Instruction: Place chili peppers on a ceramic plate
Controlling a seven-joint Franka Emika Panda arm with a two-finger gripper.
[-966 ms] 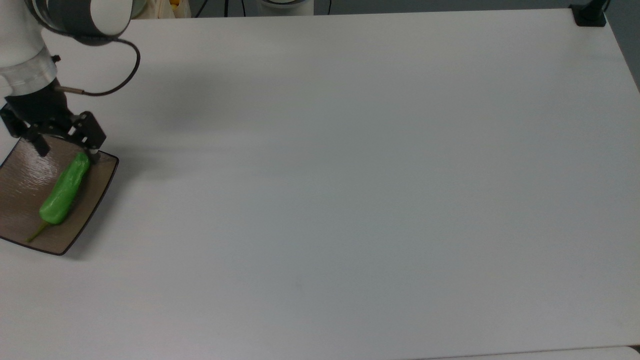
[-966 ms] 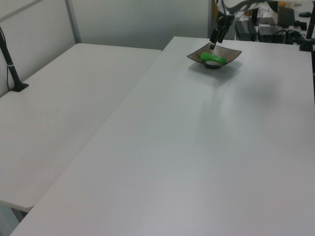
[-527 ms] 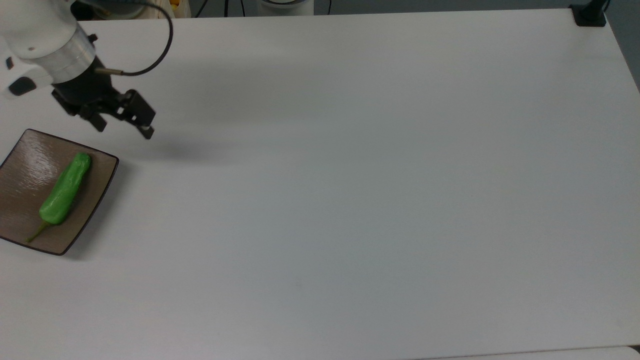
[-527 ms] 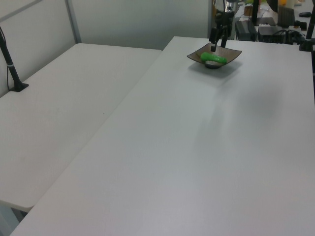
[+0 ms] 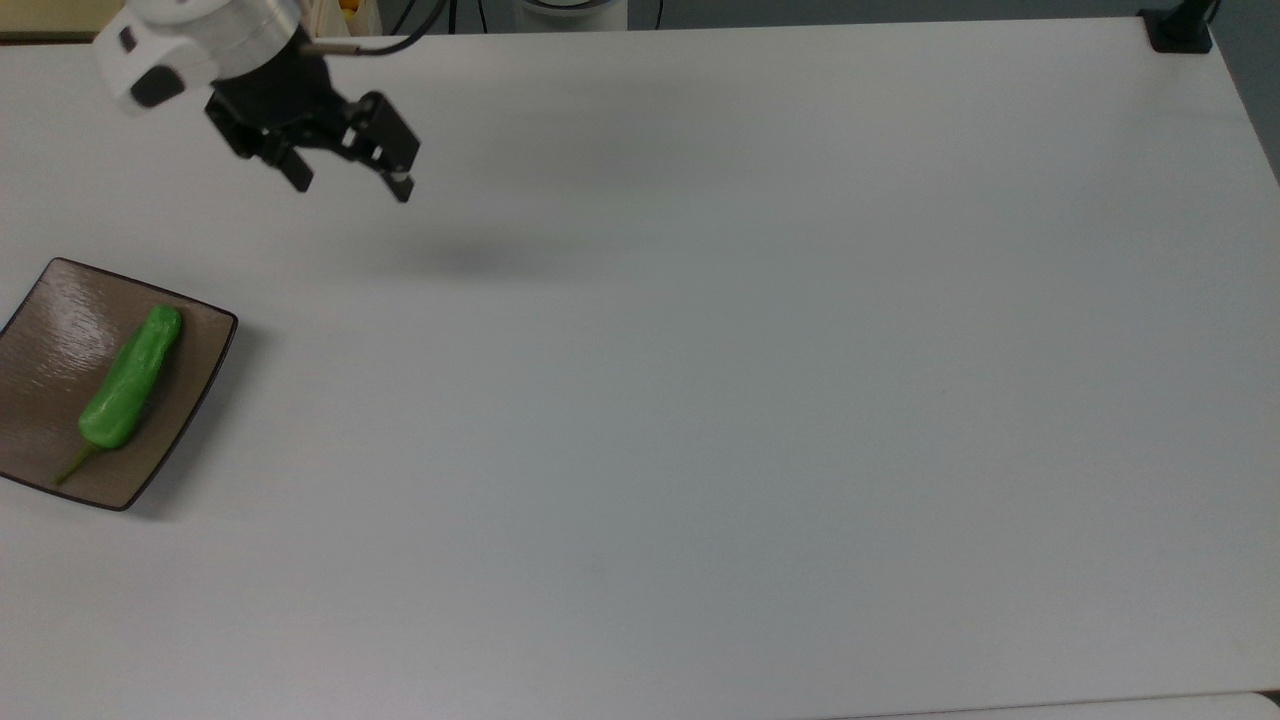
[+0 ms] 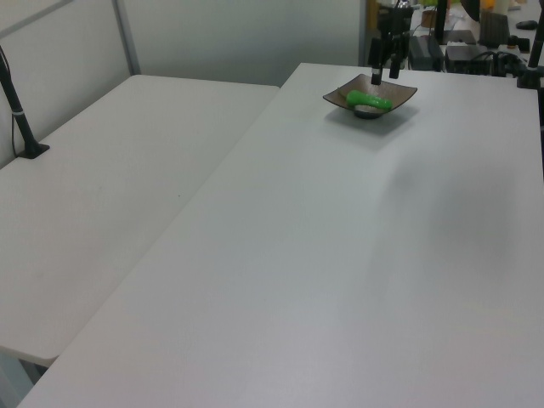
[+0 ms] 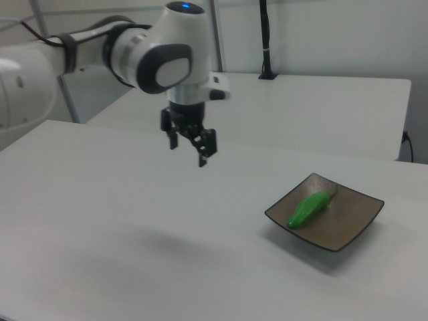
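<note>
White worktop [image 5: 700, 400] stretches wide and bare across the room, with a second pale table [image 6: 102, 187] set alongside it in the left view. Over at the top view's left edge sits the ceramic plate [image 5: 45, 330], square, glossy brown with a dark rim, and right on it lies the chili pepper [image 5: 130, 378], bright green, running diagonally across the plate with its thin stem pointing at the plate's near corner. In the right view the pepper [image 7: 309, 208] rests plainly in the dish [image 7: 348, 227], nothing touching it. And up in the air, the gripper [image 5: 352, 185] hangs above the worktop near the top view's far-left corner, well apart from the plate, fingers spread with a clear gap between them and holding nothing at all. Its faint shadow falls on the worktop beneath.
</note>
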